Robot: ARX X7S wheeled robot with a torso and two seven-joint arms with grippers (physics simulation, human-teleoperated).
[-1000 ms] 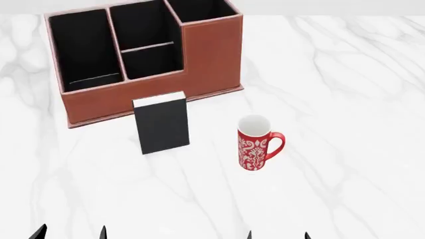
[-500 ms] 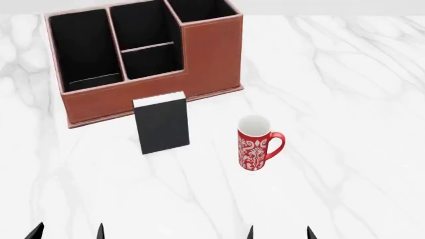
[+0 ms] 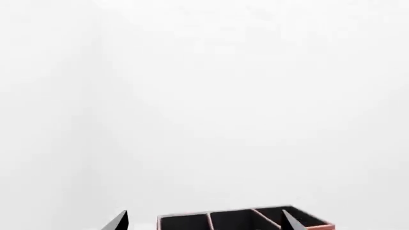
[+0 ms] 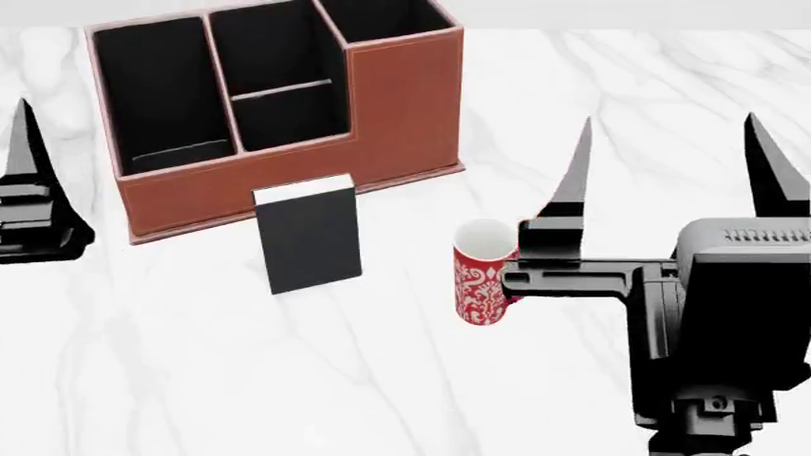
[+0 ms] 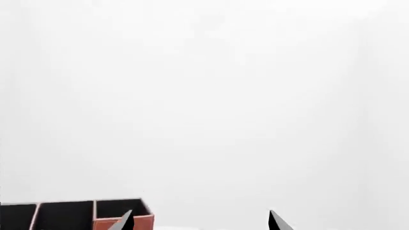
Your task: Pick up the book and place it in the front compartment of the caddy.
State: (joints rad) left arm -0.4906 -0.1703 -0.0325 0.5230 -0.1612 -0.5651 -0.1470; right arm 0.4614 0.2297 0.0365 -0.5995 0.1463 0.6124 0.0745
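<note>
On the white marble table, the book stands upright, black cover facing the camera, white page edges on top, just in front of the caddy and near or touching its low front wall. Nothing grips it. Caddy is red-brown with black interior; the front compartment of its middle section sits behind the book, bounded at the back by a low cross divider. Red patterned mug stands to the book's right, apart from it, partly covered by the right arm.

Right gripper is raised over the table right of the mug, two pointed fingers spread wide, holding nothing; its near finger overlaps the mug in the head view. Left gripper sits at the left edge of the head view beside the caddy; its wrist view shows the fingertips well apart, empty, caddy top between them.
</note>
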